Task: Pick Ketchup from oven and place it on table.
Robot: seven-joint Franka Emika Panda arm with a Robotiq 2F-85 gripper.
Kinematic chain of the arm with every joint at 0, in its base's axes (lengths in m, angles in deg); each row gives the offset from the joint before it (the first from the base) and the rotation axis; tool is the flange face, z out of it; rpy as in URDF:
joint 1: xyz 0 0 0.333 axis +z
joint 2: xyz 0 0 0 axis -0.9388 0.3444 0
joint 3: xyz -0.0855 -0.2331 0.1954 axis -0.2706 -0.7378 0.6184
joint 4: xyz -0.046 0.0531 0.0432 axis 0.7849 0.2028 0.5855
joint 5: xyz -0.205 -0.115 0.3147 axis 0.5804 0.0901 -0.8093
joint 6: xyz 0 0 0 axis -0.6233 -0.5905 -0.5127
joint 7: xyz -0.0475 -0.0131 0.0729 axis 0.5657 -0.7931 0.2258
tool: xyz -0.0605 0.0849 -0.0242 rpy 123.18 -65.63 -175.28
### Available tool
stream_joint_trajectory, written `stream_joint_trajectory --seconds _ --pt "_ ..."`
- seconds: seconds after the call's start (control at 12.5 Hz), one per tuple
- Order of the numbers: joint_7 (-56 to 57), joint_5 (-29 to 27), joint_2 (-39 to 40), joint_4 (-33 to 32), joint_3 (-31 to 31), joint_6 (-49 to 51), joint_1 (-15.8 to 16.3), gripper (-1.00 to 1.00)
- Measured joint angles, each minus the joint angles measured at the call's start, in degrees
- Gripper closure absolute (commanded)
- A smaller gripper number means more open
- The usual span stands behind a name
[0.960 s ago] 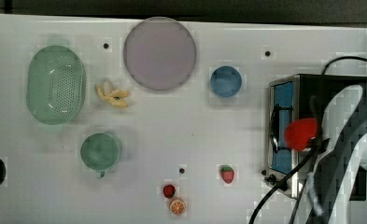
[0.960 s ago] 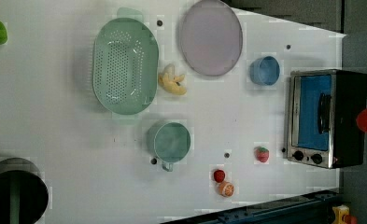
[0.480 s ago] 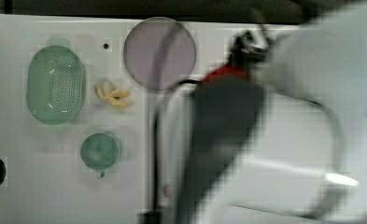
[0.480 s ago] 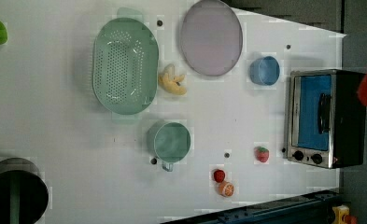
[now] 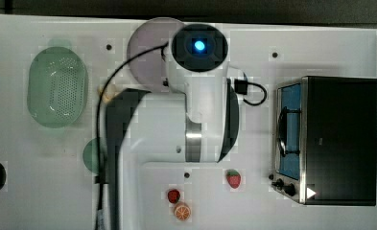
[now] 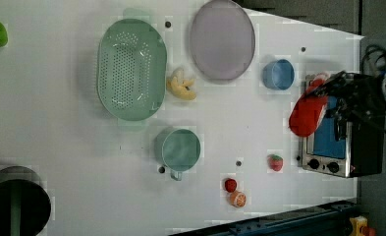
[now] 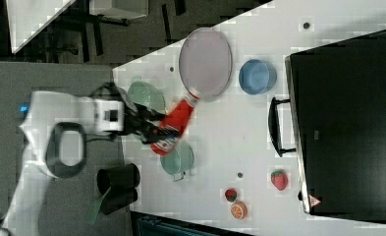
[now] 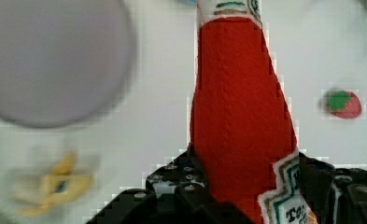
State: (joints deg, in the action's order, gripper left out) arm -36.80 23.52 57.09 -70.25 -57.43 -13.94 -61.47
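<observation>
My gripper [image 7: 153, 129] is shut on the lower body of the Ketchup [image 7: 175, 124], a red bottle with a white cap. The bottle is tilted, its cap pointing toward the lilac plate [image 7: 205, 63]. In the wrist view the Ketchup [image 8: 239, 116] rises from between the black fingers [image 8: 172, 189], with the white table [image 8: 162, 107] below. The left view has the Ketchup [image 6: 307, 114] in the gripper [image 6: 324, 101] just in front of the oven [image 6: 345, 142]. The oven [image 5: 339, 139] stands at the top view's right with its bluish glass door facing the table [image 5: 320, 43]. My white arm [image 5: 195, 96] covers the table's middle.
A blue bowl [image 6: 279, 74], a green colander [image 6: 131, 69], a green cup [image 6: 179, 149] and a banana [image 6: 180, 84] lie on the table. A strawberry [image 6: 275, 162], a small red fruit [image 6: 230, 185] and an orange half [image 6: 237, 198] sit near the oven. A black cylinder [image 6: 14, 204] stands at a corner.
The arm has swung from the oven side across the table's middle in the top view. The Ketchup has moved with it, leftward in the left view, away from the oven.
</observation>
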Motion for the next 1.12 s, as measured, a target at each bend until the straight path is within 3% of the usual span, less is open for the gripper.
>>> stream_joint_trajectory --seconds 0.4,0.72,0.88,0.96,1.12 --pt "0.02 -0.96 2.21 -11.92 -1.25 -17.23 -1.51 -0.21" --pt "0.0 -2.65 14.91 -13.48 0.72 -32.12 -2.33 -0.24" --pt "-0.04 -1.58 19.08 -14.49 -1.01 -34.83 -0.94 -0.61" --pt "-0.06 -1.25 19.42 -14.6 -0.85 -35.03 -1.26 -1.0" --pt "-0.12 -0.8 18.66 -14.94 -1.05 -37.32 -1.62 -1.0"
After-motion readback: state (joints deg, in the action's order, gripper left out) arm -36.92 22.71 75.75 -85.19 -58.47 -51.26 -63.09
